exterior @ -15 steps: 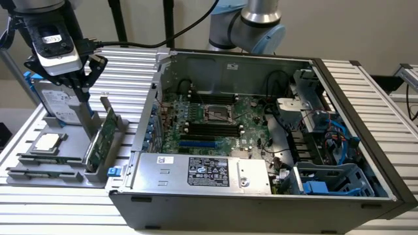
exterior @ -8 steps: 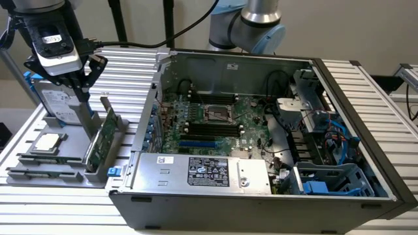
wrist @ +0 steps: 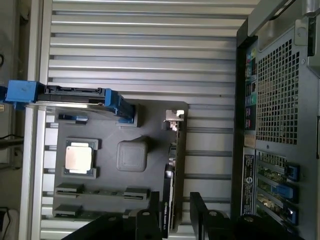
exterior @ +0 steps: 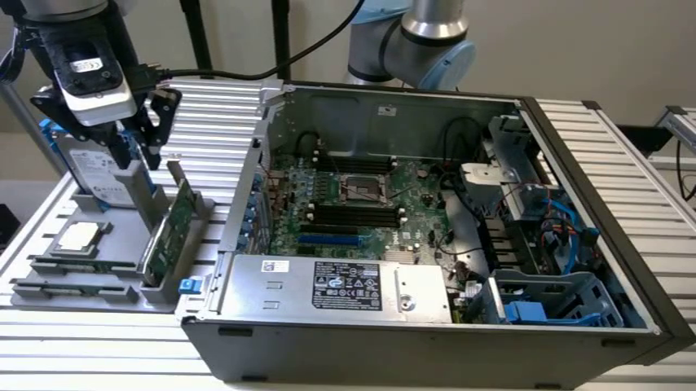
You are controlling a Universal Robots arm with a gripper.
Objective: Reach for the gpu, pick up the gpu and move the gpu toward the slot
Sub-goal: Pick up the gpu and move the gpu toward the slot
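- The gpu (exterior: pixel 169 236) stands on its long edge in a groove of the grey holder (exterior: pixel 98 287). The holder lies on the ribbed tabletop (exterior: pixel 87 346), just beside the open computer case (exterior: pixel 326 354), on the exterior view's left of it.
- The long axis of the card runs along the side wall of the case. The 1 end with the silver bracket is the far end in the exterior view.
- The gripper (exterior: pixel 137 153) hangs over the nearer part of the card, well above its top edge. I judge that it does not touch it yet.
- In the wrist view the jaws are apart, and nothing is between the pads. The thin green edge of the gpu (wrist: pixel 170 172) runs straight into the gap of the gripper (wrist: pixel 174 200), with 1 black finger on each flat face.
- So the card lies below the jaws, and their closing line goes across its thickness, not along its length. This seems to me the right alignment for a pinch.
- The hard drive (exterior: pixel 93 167) with blue rails stands just beside the gripper, on the side away from the case. The square chip (exterior: pixel 78 236) lies flat, well apart from the jaws.
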